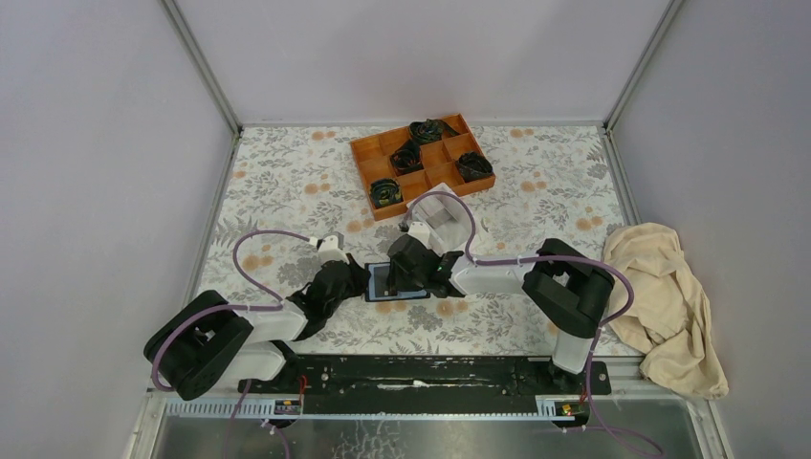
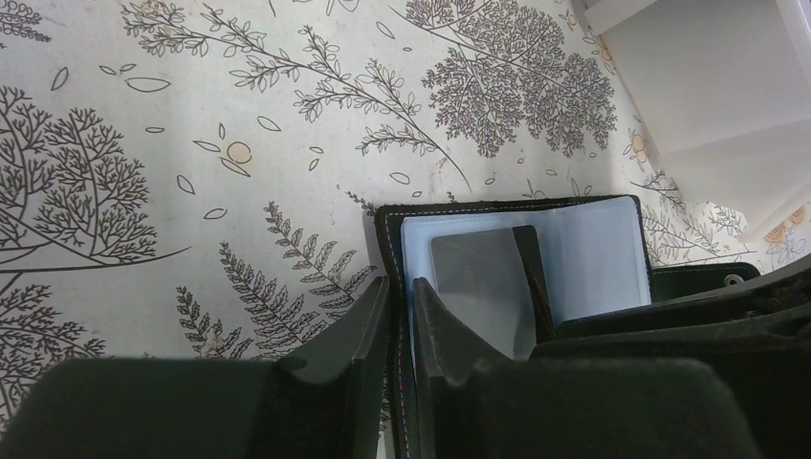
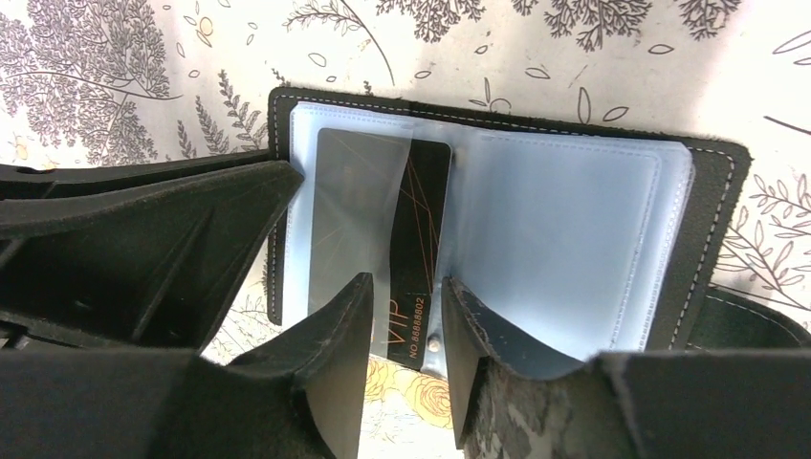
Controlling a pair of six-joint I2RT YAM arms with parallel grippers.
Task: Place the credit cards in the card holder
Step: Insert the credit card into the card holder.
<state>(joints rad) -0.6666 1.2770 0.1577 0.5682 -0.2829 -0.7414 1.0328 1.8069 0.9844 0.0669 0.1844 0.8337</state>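
One white box (image 1: pixel 449 206) stands between card holder (image 1: pixel 381 282) and orange tray (image 1: pixel 376 151).

Remote operator's view: I am looking down into a robotics lab test cell. Plain grey panels (image 1: pixel 96 143) are closing in the table on three sides, with aluminium profiles (image 1: pixel 203 72) running up the corners. Two robot arms (image 1: pixel 497 277) are sitting bolted to a black rail (image 1: pixel 421 371) at the near edge, purple cables (image 1: pixel 258 237) looping off them above a floral table sheet (image 1: pixel 287 182).
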